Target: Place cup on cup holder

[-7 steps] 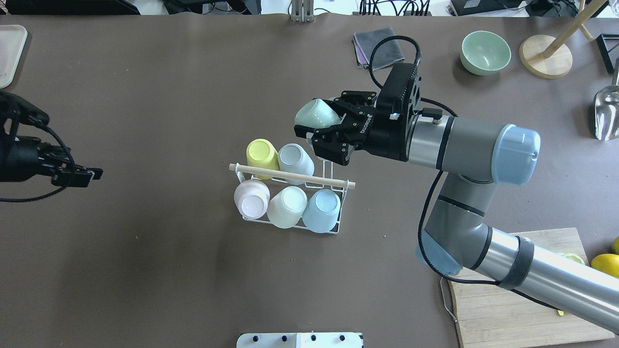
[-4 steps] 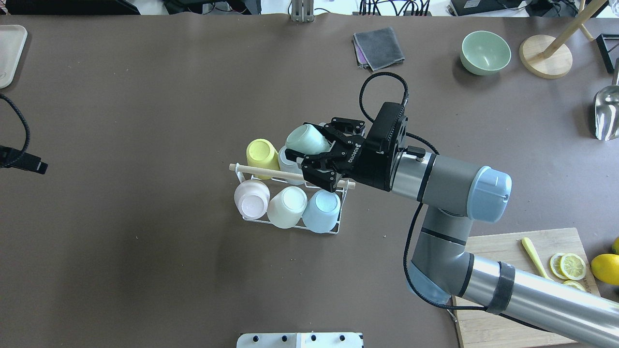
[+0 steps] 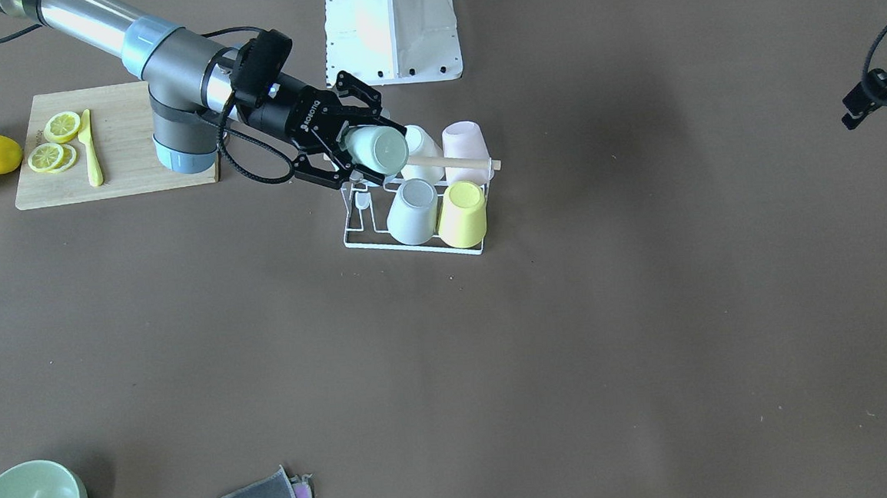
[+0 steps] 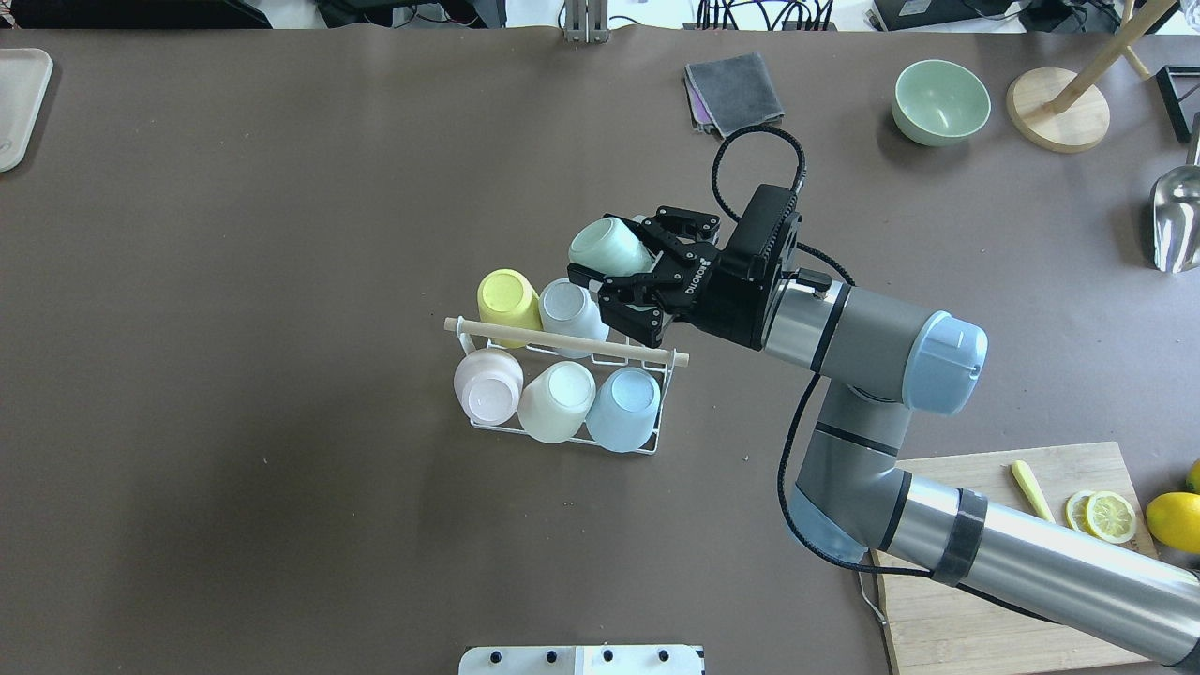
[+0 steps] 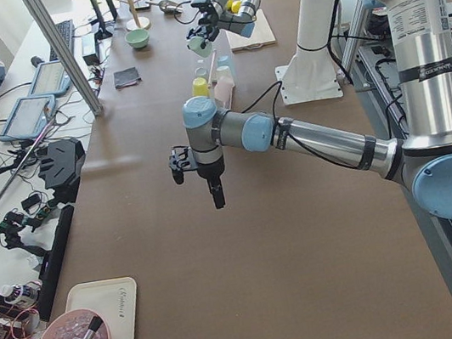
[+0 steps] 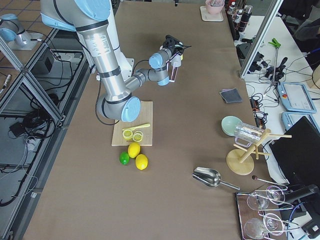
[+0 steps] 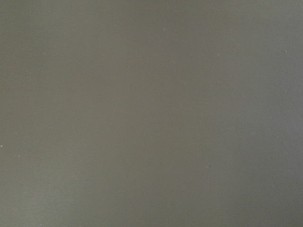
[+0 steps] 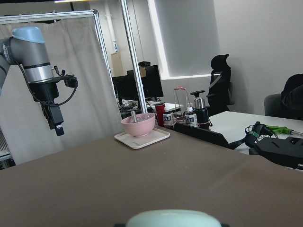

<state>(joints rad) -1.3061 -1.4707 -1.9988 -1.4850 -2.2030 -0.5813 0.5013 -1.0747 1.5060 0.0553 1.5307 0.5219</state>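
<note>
A brown table [image 4: 281,234] is seen from above, with 12 o'clock at the edge farthest from the robot. The right arm [image 4: 872,337] reaches in from 4 o'clock to the table's middle. The left arm [image 5: 289,134] hangs over bare table toward 9 o'clock, well apart from everything else. The left gripper [image 5: 216,198] points down, and it is not possible to tell whether its fingers are parted.

At the centre stands the holder [image 4: 567,341], a white wire rack with a wooden rod across its top. Five cups [image 4: 558,389] sit upside down on its prongs, three in the near row and two in the far row. The far-right prong is bare.

The right gripper [image 4: 619,267] is closed partway around a pale green cup [image 4: 605,246], with a finger on either side. The green cup is tilted in that grip. It is raised above the holder, at about 1 o'clock from the holder's centre.
</note>
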